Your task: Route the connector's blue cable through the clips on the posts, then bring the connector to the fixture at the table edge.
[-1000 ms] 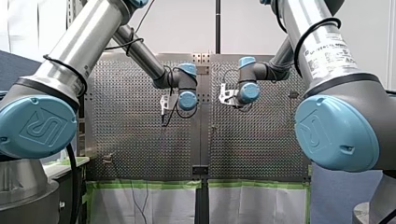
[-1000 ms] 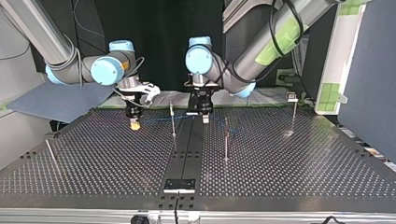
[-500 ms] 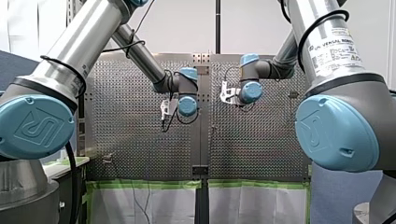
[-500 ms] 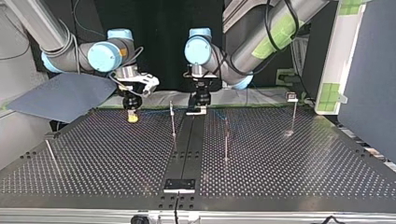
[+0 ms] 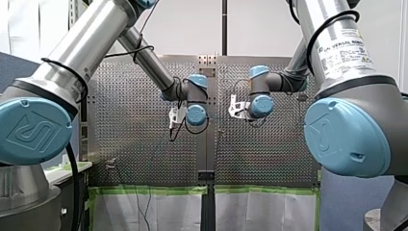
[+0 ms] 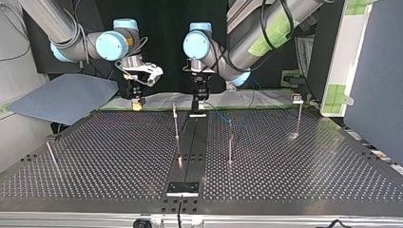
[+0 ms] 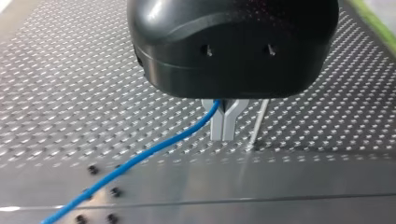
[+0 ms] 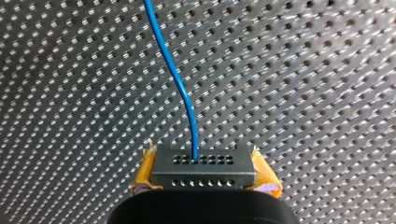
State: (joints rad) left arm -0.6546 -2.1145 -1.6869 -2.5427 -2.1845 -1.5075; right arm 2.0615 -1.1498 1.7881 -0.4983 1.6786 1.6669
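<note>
In the right wrist view my right gripper (image 8: 204, 179) is shut on the grey connector (image 8: 203, 161), which sits between its yellow pads (image 8: 144, 175). The blue cable (image 8: 180, 88) leaves the connector's face and runs ahead over the perforated table. In the left wrist view my left gripper (image 7: 223, 128) has its metal fingers shut on the blue cable (image 7: 154, 149), beside a thin post (image 7: 259, 123). In the top view my right gripper (image 6: 137, 102) hangs at the far left and my left gripper (image 6: 198, 110) near the middle strip. A stretch of cable (image 6: 219, 114) trails toward a post (image 6: 230, 142).
Further posts stand at the top view's middle (image 6: 176, 123), right (image 6: 299, 116) and near left (image 6: 50, 154). A small fixture (image 6: 182, 188) sits at the near table edge on the middle strip. A blue-grey sheet (image 6: 62, 97) lies beyond the far left edge.
Both grippers have come down and drawn back toward the table's far edge in the top view. The right one still carries the connector, the left one still pinches the cable.
</note>
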